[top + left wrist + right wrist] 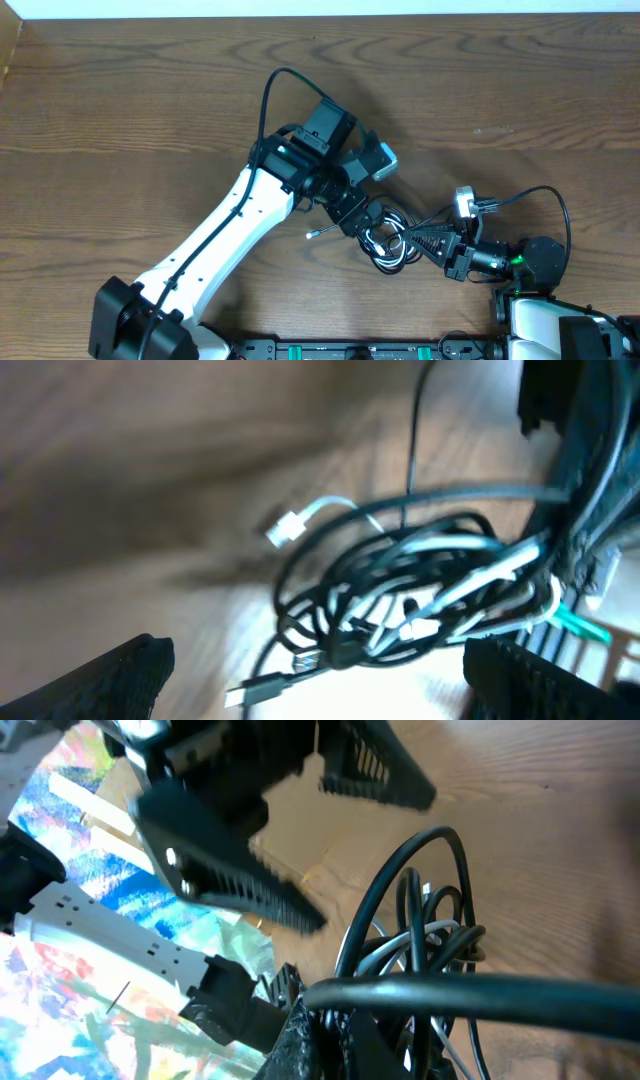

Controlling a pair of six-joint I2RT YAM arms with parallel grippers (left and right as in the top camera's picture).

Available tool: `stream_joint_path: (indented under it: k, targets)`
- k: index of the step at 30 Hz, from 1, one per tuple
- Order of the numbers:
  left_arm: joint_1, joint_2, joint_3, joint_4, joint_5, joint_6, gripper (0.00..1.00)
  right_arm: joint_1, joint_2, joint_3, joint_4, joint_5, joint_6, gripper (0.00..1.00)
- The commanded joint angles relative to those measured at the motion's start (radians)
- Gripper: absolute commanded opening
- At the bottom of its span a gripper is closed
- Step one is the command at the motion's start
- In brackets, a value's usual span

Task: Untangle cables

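The left gripper hangs directly over the cables with its jaws spread wide. One ribbed finger stands on each side of the bundle, and whether either touches it cannot be told. The right gripper reaches in from the right of the cables with its jaws pinched together. They are clamped on a black strand at the bundle's right edge, and that strand runs out taut from the tip.

The cables lie in one tight knot of overlapping black loops. A white cord is threaded through them, and its small plug sticks out of the knot's upper left in the left wrist view. A loose plug end lies just left of the cables.

The table under the cables is brown wood grain. A pale strip runs along its far edge, well away from the cables. In the right wrist view a brightly painted sheet shows beyond the left gripper, on the side away from the cables.
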Motion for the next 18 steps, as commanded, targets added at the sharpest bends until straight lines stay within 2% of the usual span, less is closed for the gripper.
stream_joint_path:
  k: [1, 8, 18]
  targets:
    - [0.002, 0.012, -0.032, -0.027, 0.111, 0.088, 0.97, -0.004, -0.002, 0.008, 0.01, -0.005, 0.014, 0.01]
    - [0.002, 0.013, -0.033, -0.019, 0.133, 0.108, 0.97, -0.004, -0.002, 0.008, 0.01, -0.013, 0.06, 0.01]
    - [0.002, 0.016, -0.074, 0.085, 0.133, 0.111, 0.97, -0.004, -0.002, 0.008, 0.012, -0.118, 0.126, 0.01]
